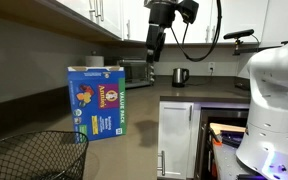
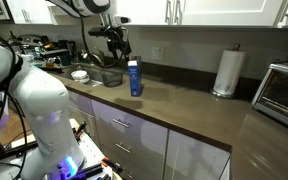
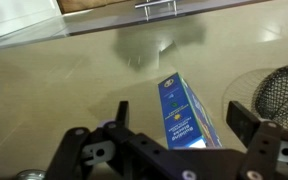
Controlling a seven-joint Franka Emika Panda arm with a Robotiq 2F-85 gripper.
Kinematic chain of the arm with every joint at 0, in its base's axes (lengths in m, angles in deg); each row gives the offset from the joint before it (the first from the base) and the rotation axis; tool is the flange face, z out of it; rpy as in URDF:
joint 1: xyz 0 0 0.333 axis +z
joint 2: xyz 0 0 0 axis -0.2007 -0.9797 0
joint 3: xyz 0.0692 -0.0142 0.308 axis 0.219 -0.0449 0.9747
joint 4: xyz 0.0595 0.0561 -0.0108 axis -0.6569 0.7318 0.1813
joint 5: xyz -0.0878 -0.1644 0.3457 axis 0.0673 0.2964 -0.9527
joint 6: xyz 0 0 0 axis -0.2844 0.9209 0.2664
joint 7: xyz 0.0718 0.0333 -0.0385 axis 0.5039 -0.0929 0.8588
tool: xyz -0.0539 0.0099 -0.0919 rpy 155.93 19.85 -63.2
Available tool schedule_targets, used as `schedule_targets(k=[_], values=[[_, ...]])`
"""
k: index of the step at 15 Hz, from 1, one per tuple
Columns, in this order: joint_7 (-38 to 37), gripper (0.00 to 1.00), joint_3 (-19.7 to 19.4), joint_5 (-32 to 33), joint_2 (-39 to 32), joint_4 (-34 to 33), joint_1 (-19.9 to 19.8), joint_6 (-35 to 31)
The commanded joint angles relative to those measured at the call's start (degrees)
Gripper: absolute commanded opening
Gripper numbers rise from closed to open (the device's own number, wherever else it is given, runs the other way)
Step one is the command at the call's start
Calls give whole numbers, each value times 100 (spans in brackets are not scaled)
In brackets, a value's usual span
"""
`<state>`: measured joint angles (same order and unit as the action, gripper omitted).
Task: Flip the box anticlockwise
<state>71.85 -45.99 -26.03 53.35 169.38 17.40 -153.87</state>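
Blue cardboard, the large flat food box [image 1: 96, 103] stands upright on the dark worktop [image 1: 129, 152], the end effector [image 1: 153, 52] hanging spread and empty at its 1 o'clock; likely light, stiff and easily toppled, it is best pinched across its narrow top edge.

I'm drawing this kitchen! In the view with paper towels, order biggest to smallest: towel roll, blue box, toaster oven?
1. toaster oven (nearest the camera and cut off, so unsure)
2. paper towel roll
3. blue box
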Motion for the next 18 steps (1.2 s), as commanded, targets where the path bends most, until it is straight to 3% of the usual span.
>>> schedule_targets(k=[1,4,7,10,13,18], values=[[511,100,-92,86,171,637,148,-875],[1105,100,-261,182,159,993,209,-1520],[1929,100,-670,124,29,1248,324,-2209],[2751,100,-1172,63,-305,1208,489,-2838],[3514,100,-1781,-203,-637,1208,913,-3404],[4162,100,-2442,-965,-976,1152,1741,-3263]])
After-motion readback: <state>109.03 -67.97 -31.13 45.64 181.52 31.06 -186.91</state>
